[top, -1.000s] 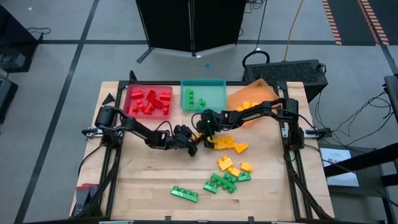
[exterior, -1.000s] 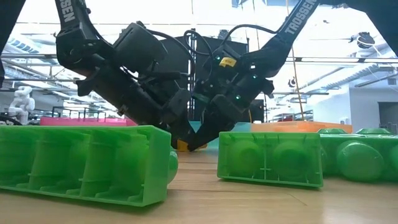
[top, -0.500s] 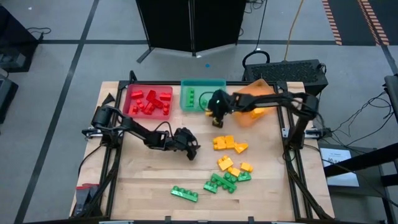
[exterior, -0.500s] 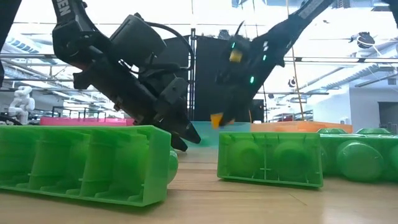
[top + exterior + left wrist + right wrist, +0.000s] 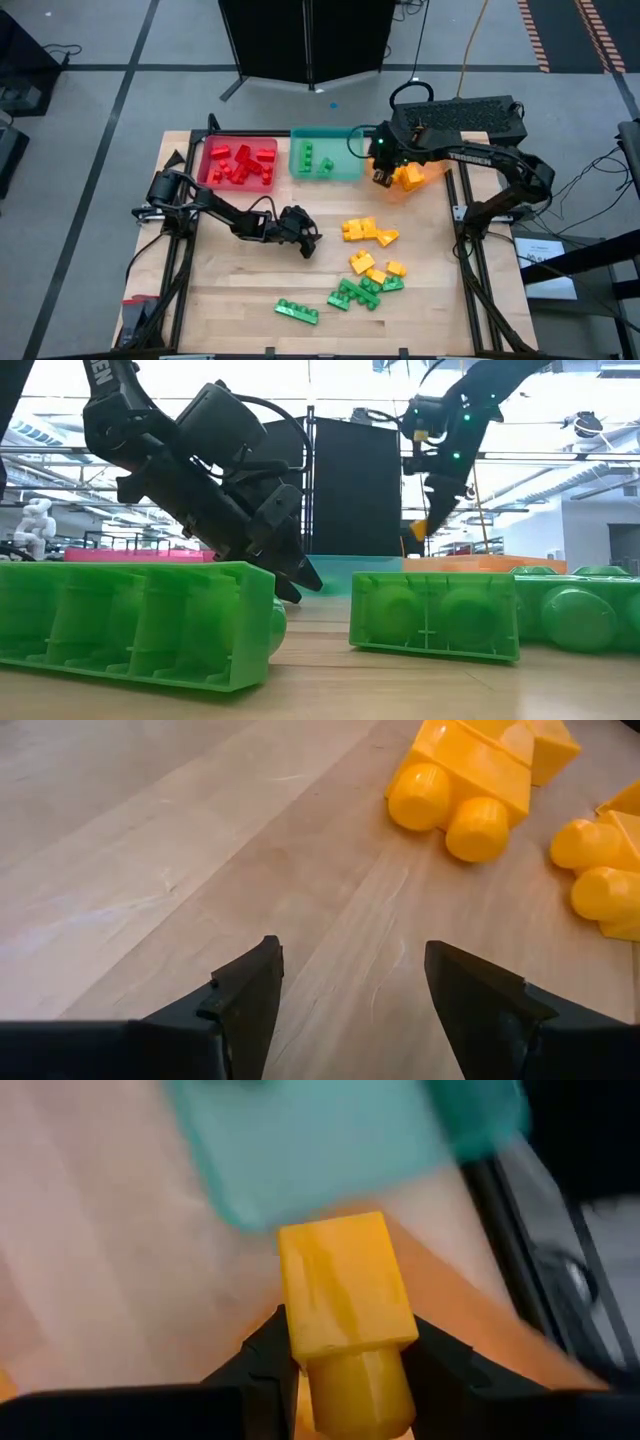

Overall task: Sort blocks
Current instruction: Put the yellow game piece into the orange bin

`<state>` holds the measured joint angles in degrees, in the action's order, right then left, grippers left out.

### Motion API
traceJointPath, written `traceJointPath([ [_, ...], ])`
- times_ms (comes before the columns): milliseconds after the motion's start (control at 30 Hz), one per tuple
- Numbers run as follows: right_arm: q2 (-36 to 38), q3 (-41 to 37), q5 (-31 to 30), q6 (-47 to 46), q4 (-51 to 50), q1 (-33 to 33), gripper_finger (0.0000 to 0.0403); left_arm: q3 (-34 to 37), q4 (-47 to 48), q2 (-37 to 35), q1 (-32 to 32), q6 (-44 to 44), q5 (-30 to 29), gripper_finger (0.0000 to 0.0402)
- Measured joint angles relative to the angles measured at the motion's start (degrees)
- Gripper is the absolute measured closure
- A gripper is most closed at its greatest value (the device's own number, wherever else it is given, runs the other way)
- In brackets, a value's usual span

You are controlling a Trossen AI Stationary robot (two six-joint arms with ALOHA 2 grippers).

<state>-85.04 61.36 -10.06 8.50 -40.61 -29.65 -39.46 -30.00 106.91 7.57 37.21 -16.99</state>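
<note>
A grey floor (image 5: 90, 250) crossed by dark lines surrounds the wooden desk (image 5: 240, 290) — behind it a black cabinet (image 5: 305, 40), beside it a black case (image 5: 470, 115).

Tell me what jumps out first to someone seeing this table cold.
The right claw stands out first: raised at the back of the table by the orange tray, shut on a yellow brick. Next come the three coloured trays along the back edge, the red tray and teal tray already holding matching bricks. The left claw waits open, low over bare wood mid-table, beside the loose yellow bricks.
</note>
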Motion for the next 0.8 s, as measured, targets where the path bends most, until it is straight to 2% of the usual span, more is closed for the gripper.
traceJointPath([
  [100,-0.23,-0.97,-3.19,-2.6,-4.33,-1.68,0.029,0.02,0.0,0.0,0.0,0.0,-0.04,0.0156],
  [333,-0.15,-6.53,-3.47,-6.51,-2.26,-5.33,0.0285,0.02,-0.07,-0.02,-0.02,0.0,0.07,0.0155],
  [400,-0.15,-7.31,-3.32,-7.24,-2.42,-5.7,0.0239,0.06,-0.62,-0.02,-0.04,0.0,0.41,0.0155],
  [533,-0.15,-7.3,-3.36,-7.85,-2.14,-5.82,0.0113,0.07,-3.17,-0.03,-0.14,-0.06,0.78,0.0155],
  [600,0.23,-7.3,-3.34,-8.77,-2.17,-5.81,0.0069,0.06,-4.42,-0.2,-0.53,-0.33,0.9,0.0155],
  [700,2.16,-7.3,-2.45,-8.93,-2.43,-5.79,0.0045,-0.87,-5.91,-0.28,-1.42,-0.54,0.91,0.0155],
  [800,6.28,-7.3,0.11,-8.78,-2.36,-5.51,0.0052,-3.51,-5.92,-0.28,-2.33,-3.24,2.98,0.0155],
])
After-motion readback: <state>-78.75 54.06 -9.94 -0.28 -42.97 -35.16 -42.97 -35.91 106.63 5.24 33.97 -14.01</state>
